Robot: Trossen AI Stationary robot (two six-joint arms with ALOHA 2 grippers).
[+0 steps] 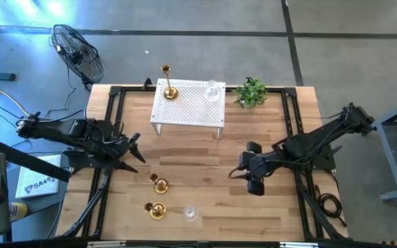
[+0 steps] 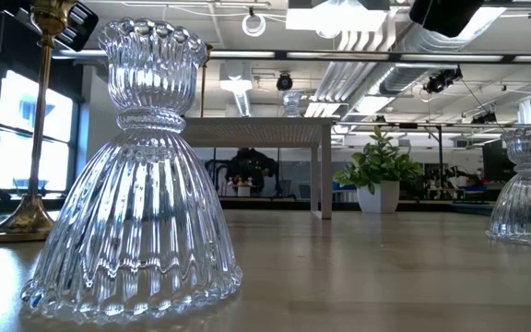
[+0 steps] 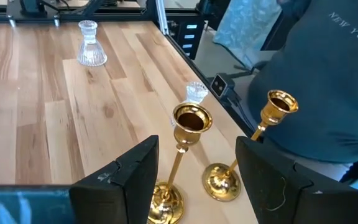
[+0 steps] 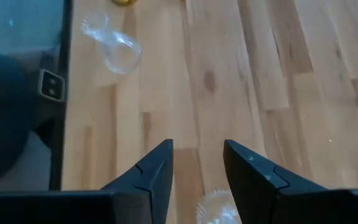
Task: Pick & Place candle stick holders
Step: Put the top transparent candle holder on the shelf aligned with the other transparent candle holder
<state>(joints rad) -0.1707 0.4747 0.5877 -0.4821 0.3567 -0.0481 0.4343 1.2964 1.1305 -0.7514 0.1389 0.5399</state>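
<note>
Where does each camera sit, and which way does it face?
High: above the table, looking straight down; left tool and right tool show.
Low: at tabletop height, looking level past a glass holder into the room; no tool clearly shows.
Left wrist: on the left arm, facing two gold holders and a person; its open tool shows.
Right wrist: on the right arm, looking down at the wood; its tool shows.
Shared: high and left wrist both see those gold holders.

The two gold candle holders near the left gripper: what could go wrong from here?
1. The two gold holders stand close together; the open left gripper, taking one, might tip the other.
2. A clear glass holder stands near the table edge behind them and could be pushed off.
</note>
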